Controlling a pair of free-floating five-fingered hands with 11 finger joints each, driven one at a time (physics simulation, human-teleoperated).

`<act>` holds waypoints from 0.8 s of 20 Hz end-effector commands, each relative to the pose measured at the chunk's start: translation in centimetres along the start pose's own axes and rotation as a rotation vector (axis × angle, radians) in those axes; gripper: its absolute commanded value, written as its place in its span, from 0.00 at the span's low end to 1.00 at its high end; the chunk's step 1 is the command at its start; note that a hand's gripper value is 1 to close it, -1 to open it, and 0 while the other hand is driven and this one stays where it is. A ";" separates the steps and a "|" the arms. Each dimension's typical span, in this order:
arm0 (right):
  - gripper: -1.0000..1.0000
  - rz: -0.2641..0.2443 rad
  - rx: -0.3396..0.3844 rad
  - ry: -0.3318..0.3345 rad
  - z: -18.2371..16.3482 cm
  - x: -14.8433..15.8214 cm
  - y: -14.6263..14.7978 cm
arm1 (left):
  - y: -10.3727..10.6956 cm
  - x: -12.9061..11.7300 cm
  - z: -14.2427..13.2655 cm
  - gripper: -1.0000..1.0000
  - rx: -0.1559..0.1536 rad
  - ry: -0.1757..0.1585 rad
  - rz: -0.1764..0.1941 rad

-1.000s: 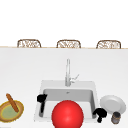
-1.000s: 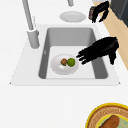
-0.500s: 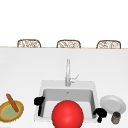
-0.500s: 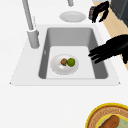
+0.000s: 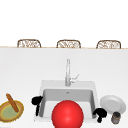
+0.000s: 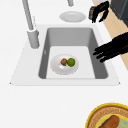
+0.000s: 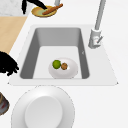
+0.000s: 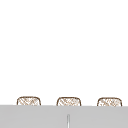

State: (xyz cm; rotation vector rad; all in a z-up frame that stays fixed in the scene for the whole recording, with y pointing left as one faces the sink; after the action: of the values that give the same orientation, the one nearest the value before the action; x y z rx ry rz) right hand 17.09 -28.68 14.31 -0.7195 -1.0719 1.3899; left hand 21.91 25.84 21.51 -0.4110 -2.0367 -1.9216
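we see a white plate point(image 6: 64, 64) lying flat on the floor of the grey sink point(image 6: 72, 32), toward its faucet side. on the plate sit a small brown ball point(image 6: 64, 61) and a green lime point(image 6: 71, 62), touching side by side. in the left side view the lime lies at three o'clock of the brown ball.

Left hand point(image 6: 110, 50) outstretched, fingers straight

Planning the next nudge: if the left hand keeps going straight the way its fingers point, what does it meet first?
Likely the plate in the sink, holding a green fruit and a brown one. The left hand hovers at the sink's near rim, fingers straight, pointing across the basin; its height is unclear, so it may pass above.
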 end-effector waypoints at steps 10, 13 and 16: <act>0.50 0.000 0.000 0.000 0.0 0.0 0.0 | 0.5 6.6 1.4 0.00 0.009 0.013 0.063; 0.50 0.000 0.000 0.000 0.0 0.0 0.0 | -0.2 8.1 1.6 0.00 0.026 0.001 0.070; 0.50 0.000 0.000 0.000 0.0 0.0 0.0 | -1.1 9.2 1.6 0.00 0.018 0.011 0.044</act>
State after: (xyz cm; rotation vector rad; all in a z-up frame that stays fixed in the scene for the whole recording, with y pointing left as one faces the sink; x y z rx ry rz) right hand 17.09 -28.68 14.31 -0.7195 -1.0719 1.3899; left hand 14.38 27.33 24.53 -0.4384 -2.0179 -1.9035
